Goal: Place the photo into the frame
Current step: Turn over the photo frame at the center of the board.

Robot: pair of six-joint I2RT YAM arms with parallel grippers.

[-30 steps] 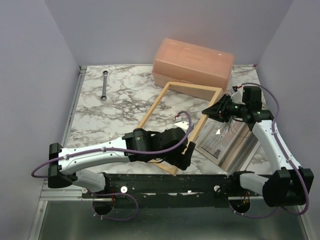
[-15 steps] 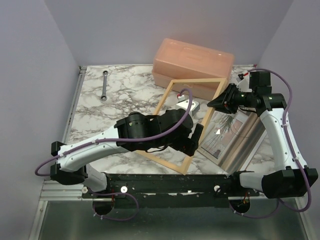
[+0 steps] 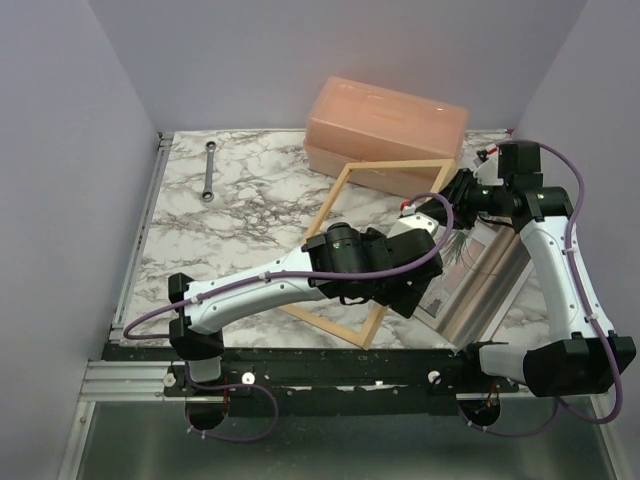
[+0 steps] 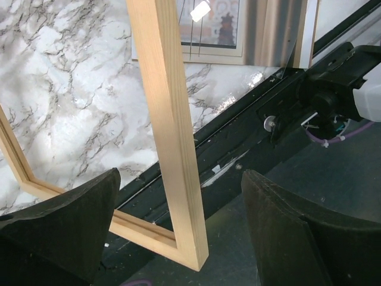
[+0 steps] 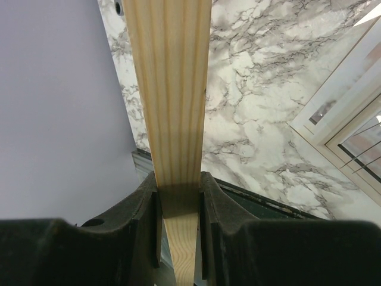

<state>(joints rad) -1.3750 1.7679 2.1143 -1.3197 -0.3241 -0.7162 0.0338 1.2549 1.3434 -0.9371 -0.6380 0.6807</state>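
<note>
left arm (image 3: 300, 275) swung right, right end effector (image 5: 178, 199) pinching frame (image 5: 171, 89)

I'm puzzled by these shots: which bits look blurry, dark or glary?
Left wrist view: the near jaws are dark and soft-edged, and a white glare patch sits on the photo. Right wrist view: the jaws look black, the frame bright and sharp.

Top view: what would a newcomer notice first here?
The frame stands tilted in the middle, its far end pinched in the right gripper in front of the peach box. The left gripper is open, its fingers straddling the frame's right rail without touching. The photo lies flat at the right, outside the frame.
</note>
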